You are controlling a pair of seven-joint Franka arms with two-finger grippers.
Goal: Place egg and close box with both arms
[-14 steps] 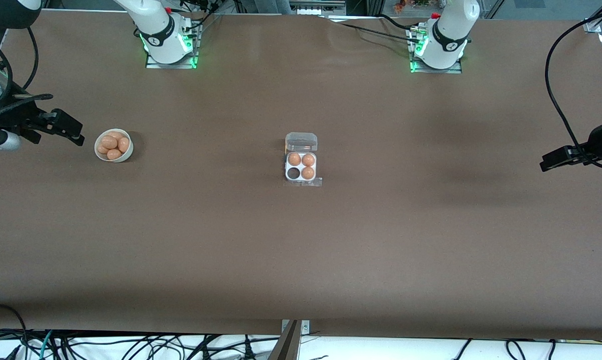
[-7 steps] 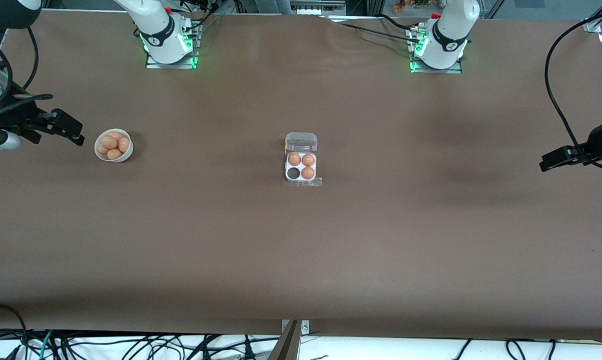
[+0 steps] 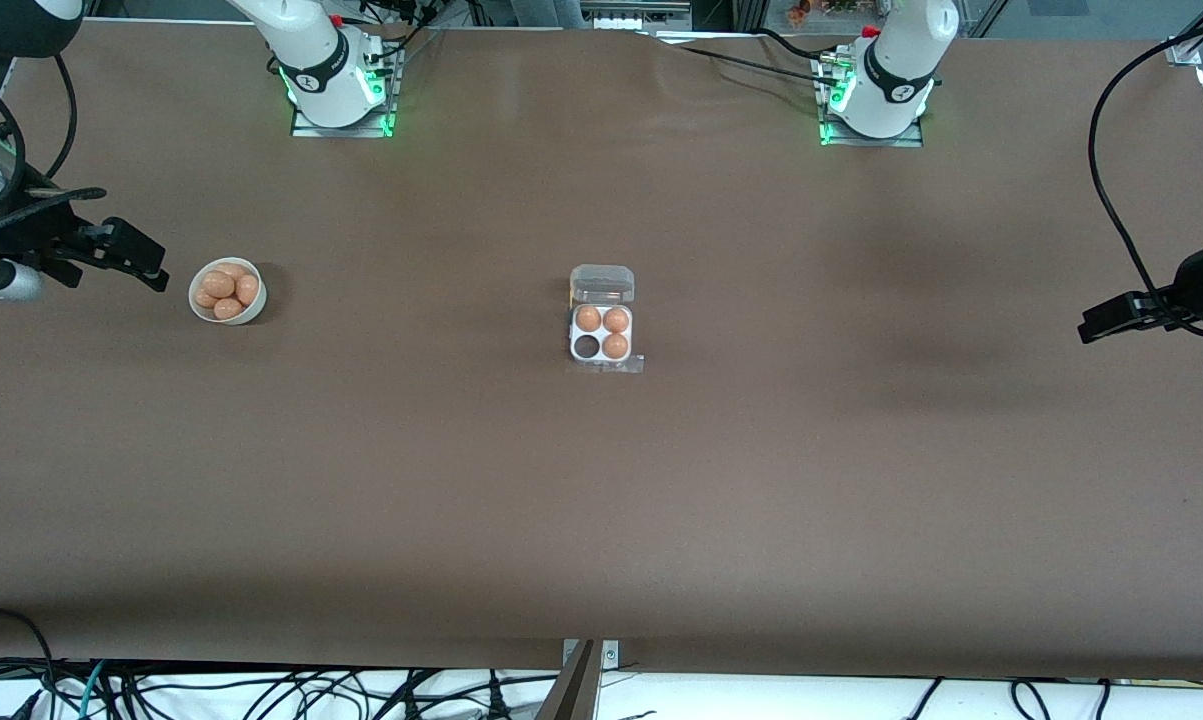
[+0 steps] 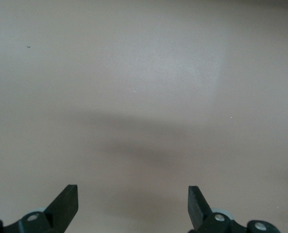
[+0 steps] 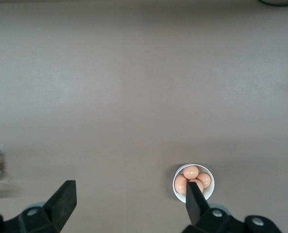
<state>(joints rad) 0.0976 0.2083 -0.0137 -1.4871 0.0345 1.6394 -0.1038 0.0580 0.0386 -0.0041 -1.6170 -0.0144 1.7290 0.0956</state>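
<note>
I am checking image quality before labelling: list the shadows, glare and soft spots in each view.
Front view: even overhead light, faint arm shadows toward the left arm's end, green glow at both bases, bowl and box sharp. Left wrist view: soft shadow band on the bare table, pale sheen above it. Right wrist view: bowl crisp, right end effector fingers slightly soft.

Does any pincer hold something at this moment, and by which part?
Nothing is held. The left pincer is open over bare table, and the right pincer is open, up over the table near the bowl of eggs.

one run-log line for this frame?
box: lid open, three eggs | bowl: eggs | left gripper: open | right gripper: open
</note>
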